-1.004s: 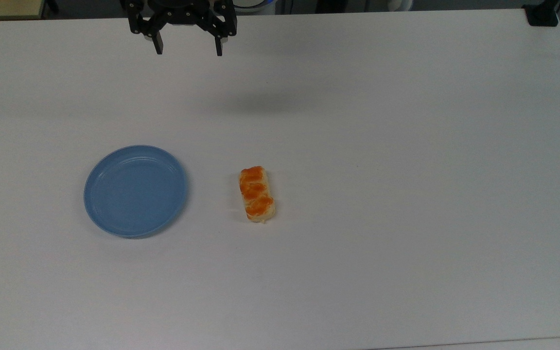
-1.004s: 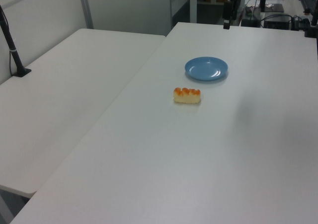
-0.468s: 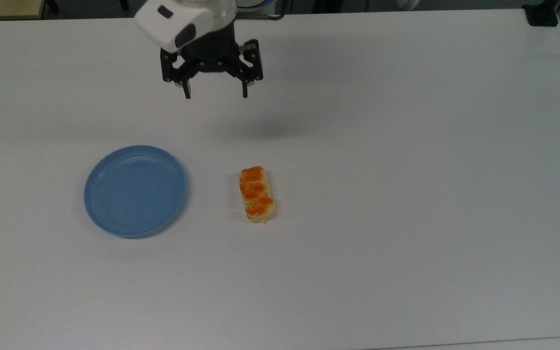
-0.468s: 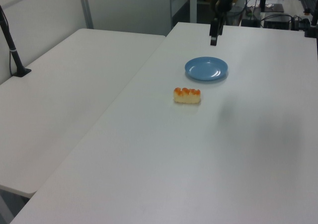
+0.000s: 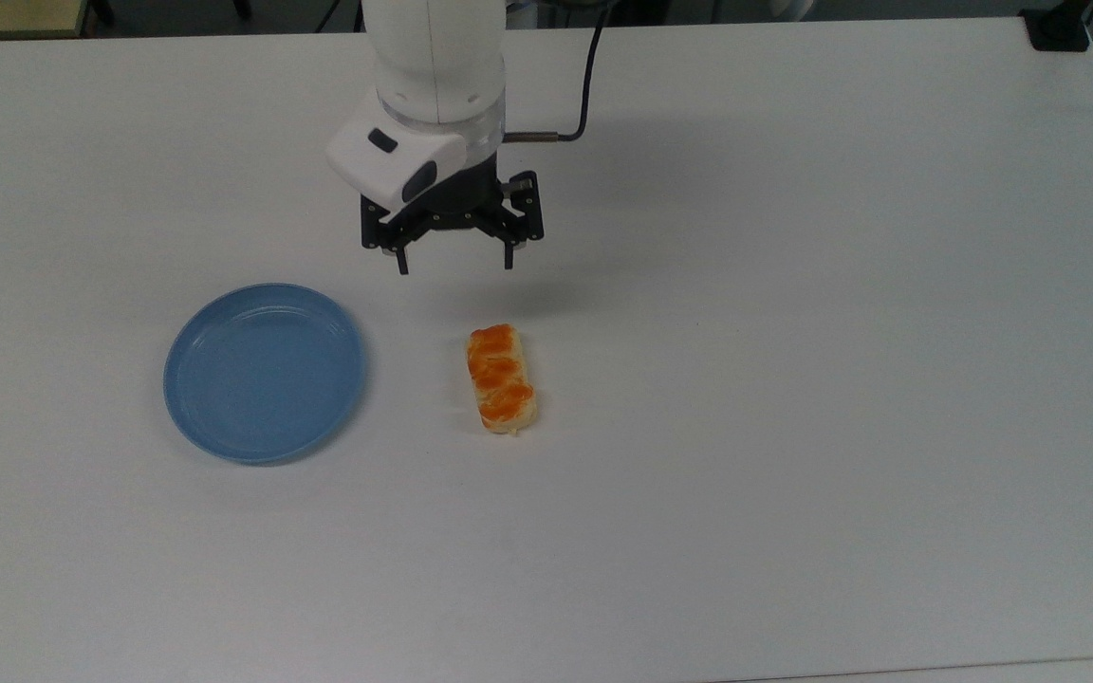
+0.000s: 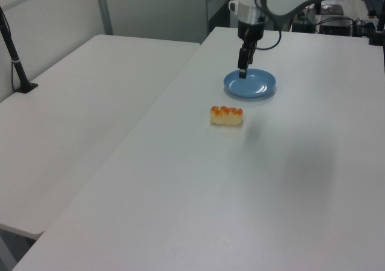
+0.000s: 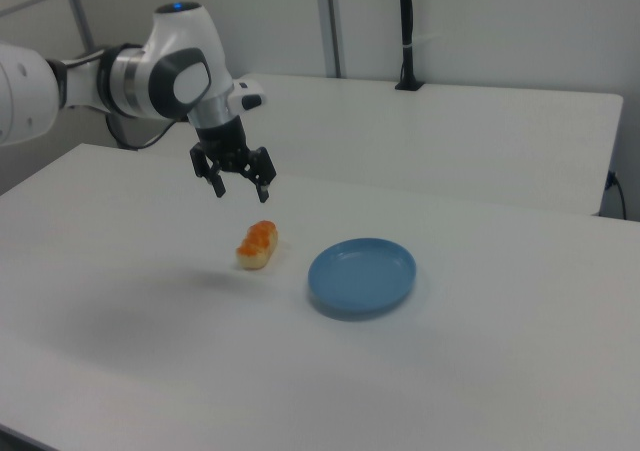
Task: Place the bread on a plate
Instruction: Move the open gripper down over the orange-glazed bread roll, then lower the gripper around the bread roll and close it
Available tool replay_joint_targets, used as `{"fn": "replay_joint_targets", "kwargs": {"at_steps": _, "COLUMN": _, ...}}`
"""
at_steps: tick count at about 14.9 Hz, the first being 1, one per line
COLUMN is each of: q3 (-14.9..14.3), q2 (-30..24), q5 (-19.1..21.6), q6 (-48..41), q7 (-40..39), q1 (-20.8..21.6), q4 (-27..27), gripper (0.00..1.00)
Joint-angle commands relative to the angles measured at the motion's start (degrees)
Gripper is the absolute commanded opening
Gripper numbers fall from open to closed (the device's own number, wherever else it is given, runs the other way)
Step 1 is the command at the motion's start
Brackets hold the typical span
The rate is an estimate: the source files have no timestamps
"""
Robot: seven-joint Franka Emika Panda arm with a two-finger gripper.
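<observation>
- The gripper (image 5: pixel 455 265) hangs in the air above the white table (image 5: pixel 793 379), its two fingers spread apart and pointing down, nothing between them.
- The bread (image 5: pixel 501 378) lies flat on the table, its glossy orange-brown top up — in the top view it sits just below the gripper and clear of it.
- The plate (image 5: pixel 265 373) rests on the table on the top view's left of the bread, near it but not touching, with nothing on it.
- In the right view the gripper (image 7: pixel 241 188) is above and slightly behind the bread (image 7: pixel 257 245), the plate (image 7: pixel 361 276) to the right view's right.
- In the left view the fingertips seem to overlap the plate's far rim — probably only a matter of angle.
</observation>
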Motion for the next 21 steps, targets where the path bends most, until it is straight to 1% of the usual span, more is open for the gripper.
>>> {"fn": "replay_joint_targets", "kwargs": {"at_steps": 1, "q3": -0.13, "q2": 4.66, "q5": -0.62, "q6": 5.42, "q7": 1.19, "q1": 1.89, "q4": -0.25, "gripper": 1.00}}
{"fn": "replay_joint_targets", "kwargs": {"at_steps": 4, "q3": -0.13, "q2": 7.74, "q5": -0.70, "q6": 9.39, "q7": 3.12, "q1": 1.89, "q4": -0.25, "gripper": 1.00}}
{"fn": "replay_joint_targets", "kwargs": {"at_steps": 9, "q3": -0.04, "q2": 11.43, "q5": -0.97, "q6": 10.71, "q7": 3.13, "q1": 1.89, "q4": -0.07, "gripper": 1.00}}
{"fn": "replay_joint_targets", "kwargs": {"at_steps": 12, "q3": 1.01, "q2": 12.67, "q5": -1.14, "q6": 14.48, "q7": 4.53, "q1": 1.89, "q4": -0.16, "gripper": 1.00}}
{"fn": "replay_joint_targets", "kwargs": {"at_steps": 15, "q3": 1.10, "q2": 14.51, "q5": -1.32, "q6": 15.20, "q7": 5.32, "q1": 1.71, "q4": 0.01, "gripper": 1.00}}
{"fn": "replay_joint_targets", "kwargs": {"at_steps": 18, "q3": 1.27, "q2": 15.13, "q5": -1.41, "q6": 18.35, "q7": 6.72, "q1": 1.89, "q4": 0.02, "gripper": 1.00}}
{"fn": "replay_joint_targets", "kwargs": {"at_steps": 21, "q3": 1.98, "q2": 16.27, "q5": -1.49, "q6": 19.15, "q7": 8.40, "q1": 1.89, "q4": 0.02, "gripper": 1.00}}
